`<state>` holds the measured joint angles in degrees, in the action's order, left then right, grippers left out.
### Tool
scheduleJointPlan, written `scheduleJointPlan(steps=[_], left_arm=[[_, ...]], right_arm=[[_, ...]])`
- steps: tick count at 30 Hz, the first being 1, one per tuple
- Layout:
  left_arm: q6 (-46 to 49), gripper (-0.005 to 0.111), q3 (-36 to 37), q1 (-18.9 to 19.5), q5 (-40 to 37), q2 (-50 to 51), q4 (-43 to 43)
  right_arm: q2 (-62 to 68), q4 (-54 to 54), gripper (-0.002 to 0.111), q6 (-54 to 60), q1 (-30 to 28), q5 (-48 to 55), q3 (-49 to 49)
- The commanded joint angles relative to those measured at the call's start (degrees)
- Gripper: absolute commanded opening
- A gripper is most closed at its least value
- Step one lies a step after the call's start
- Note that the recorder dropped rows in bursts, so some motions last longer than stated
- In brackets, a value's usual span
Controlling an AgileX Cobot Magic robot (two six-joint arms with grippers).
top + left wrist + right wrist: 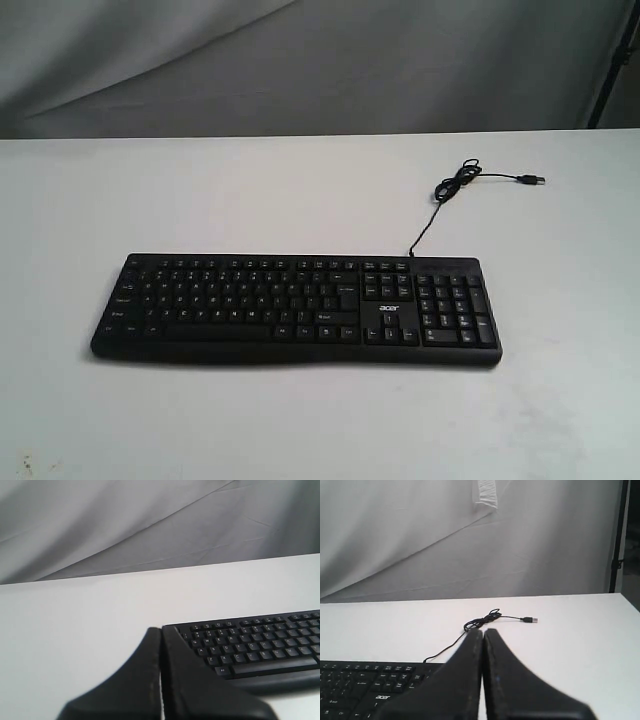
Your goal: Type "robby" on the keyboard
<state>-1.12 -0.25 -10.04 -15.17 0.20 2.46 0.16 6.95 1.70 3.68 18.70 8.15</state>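
Note:
The black keyboard [295,308] lies flat on the white table, its "acer" logo toward the right side. Its thin cable [458,185] loops behind it and ends in a loose USB plug [533,180]. No arm shows in the exterior view. In the left wrist view my left gripper [161,630] is shut with nothing in it, raised off the keyboard's [260,645] left end. In the right wrist view my right gripper [483,632] is shut and empty too, above the keyboard's [370,680] right end, with the cable [485,620] beyond it.
The white table [200,190] runs back to a grey cloth backdrop [300,60]. A dark upright stand [612,60] is at the far right behind the table.

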Motion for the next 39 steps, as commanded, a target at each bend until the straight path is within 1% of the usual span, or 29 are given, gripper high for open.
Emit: scheduleJointPlan(steps=[1, 4, 7, 14, 18, 39], left_arm=[[-0.16, 0.000, 0.25, -0.32, 0.33, -0.20, 0.27], [-0.16, 0.000, 0.25, -0.32, 0.33, -0.20, 0.27], [-0.16, 0.000, 0.25, -0.32, 0.33, -0.20, 0.27], [-0.16, 0.000, 0.25, -0.32, 0.33, -0.20, 0.27], [-0.16, 0.000, 0.25, -0.32, 0.33, -0.20, 0.27], [-0.16, 0.000, 0.25, -0.32, 0.33, -0.20, 0.27]], right_arm=[[-0.16, -2.57, 0.000, -1.23, -0.46, 2.58, -0.29], [-0.16, -6.32, 0.000, -1.23, -0.46, 3.98, -0.29], [-0.16, -8.98, 0.000, -1.23, -0.55, 2.75, -0.98], [-0.16, -9.37, 0.000, -2.24, -0.55, -1.86, -8.15], [-0.16, -9.22, 0.000, -3.04, -0.55, 0.68, -8.15], [-0.16, -9.17, 0.000, -3.04, -0.36, 0.21, -8.15]])
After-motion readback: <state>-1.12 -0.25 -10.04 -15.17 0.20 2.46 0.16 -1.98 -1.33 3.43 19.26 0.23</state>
